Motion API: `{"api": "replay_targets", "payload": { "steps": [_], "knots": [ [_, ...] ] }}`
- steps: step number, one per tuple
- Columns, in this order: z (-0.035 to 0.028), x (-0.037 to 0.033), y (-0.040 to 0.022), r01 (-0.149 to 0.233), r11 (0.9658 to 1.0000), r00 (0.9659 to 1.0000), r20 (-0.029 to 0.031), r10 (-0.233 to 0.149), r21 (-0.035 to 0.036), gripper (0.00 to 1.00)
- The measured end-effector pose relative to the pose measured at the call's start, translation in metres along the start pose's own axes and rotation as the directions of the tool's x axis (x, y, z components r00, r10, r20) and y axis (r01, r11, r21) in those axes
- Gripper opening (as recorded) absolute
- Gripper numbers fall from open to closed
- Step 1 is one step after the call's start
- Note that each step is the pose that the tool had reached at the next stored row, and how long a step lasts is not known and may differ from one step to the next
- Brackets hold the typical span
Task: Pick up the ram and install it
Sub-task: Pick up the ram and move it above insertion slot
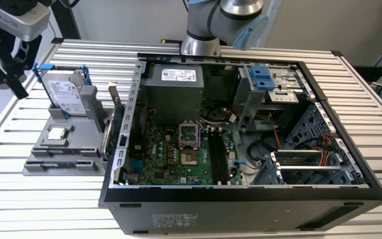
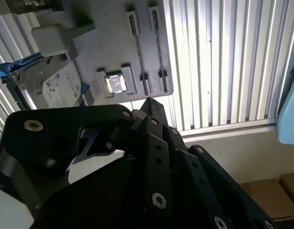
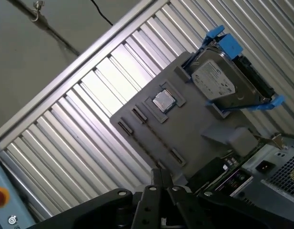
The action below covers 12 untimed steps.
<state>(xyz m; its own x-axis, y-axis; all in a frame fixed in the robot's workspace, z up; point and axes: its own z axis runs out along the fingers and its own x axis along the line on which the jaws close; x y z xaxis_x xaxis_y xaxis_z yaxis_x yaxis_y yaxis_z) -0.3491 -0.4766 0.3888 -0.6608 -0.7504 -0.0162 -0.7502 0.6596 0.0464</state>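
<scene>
- The black gripper [image 1: 17,84] with linked fingers hangs in the upper left of the exterior view, above the edge of the slatted metal table [image 1: 98,50] and well apart from the ram.
- In both wrist views the gripper [image 3: 159,172] [image 2: 149,101] has its fingers drawn together to one tip, with nothing seen between them.
- The ram [image 1: 114,137], two long, narrow dark sticks, stands on edge at the lower left of the exterior view. It is in the two long slots of the grey holder.
- In the first wrist view the ram [image 3: 225,172] appears as two thin dark strips on the holder.
- The flat grey plastic holder [image 1: 38,164] [image 3: 185,133] [image 2: 108,38] lies on the table at the exterior view's left.
- On the holder, a silver boxy hard drive [image 1: 63,92] [image 3: 218,83] [image 2: 56,88] with blue rails stands upright.
- A small square silver processor chip [image 1: 57,133] [image 3: 162,100] [image 2: 116,84] sits in a recess of the holder, near the drive.
- The open black computer case [image 1: 244,204] fills the middle of the exterior view, and a green motherboard [image 1: 171,159] lies inside it.
- Two long black memory slots [image 1: 216,157] run side by side on the board.
</scene>
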Motion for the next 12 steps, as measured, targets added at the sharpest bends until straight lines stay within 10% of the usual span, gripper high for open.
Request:
{"api": "replay_targets", "payload": {
  "steps": [12],
  "knots": [
    [0.0000, 0.0000, 0.0000, 0.151, 0.9885, 0.9885, -0.0069, -0.151, -0.0030, 0.00]
  ]
}}
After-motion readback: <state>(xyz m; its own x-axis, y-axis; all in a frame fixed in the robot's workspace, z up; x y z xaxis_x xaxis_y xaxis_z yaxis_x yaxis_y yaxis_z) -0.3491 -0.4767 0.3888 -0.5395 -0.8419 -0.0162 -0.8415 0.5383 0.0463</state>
